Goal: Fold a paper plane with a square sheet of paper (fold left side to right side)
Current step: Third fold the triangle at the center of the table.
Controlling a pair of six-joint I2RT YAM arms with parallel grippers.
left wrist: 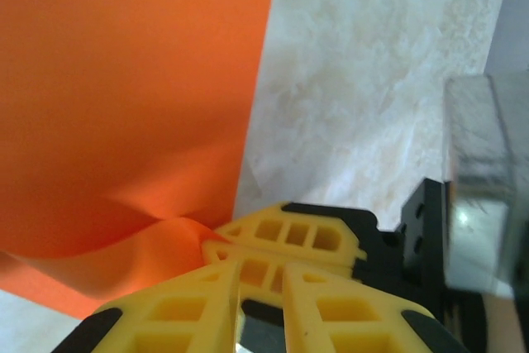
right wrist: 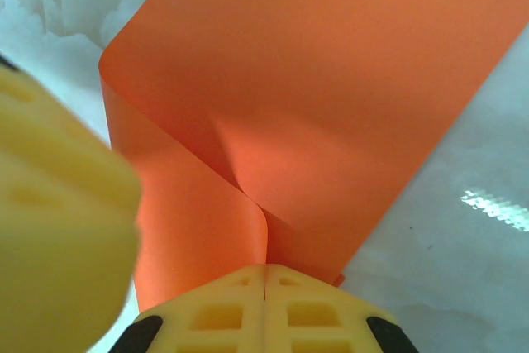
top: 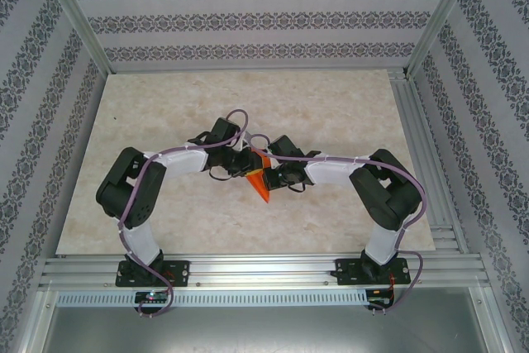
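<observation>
1. The orange paper, bent and creased, is over the middle of the table.
2. The right gripper is clamped tight on the paper's edge.
3. The left gripper looks nearly closed; whether it grips anything cannot be told.

1. The left arm and right arm have bulky black joint housings joined by smooth white links.
2. A thin purple cable runs along each arm in loose loops, from base to wrist.
3. Both bases are flat black blocks, one under each arm.
4. The left gripper has bright yellow fingers, moulded with rows of rectangular pockets and black at the outer corners.
5. The right gripper has the same yellow pocketed fingers, black at the lower corners.
</observation>
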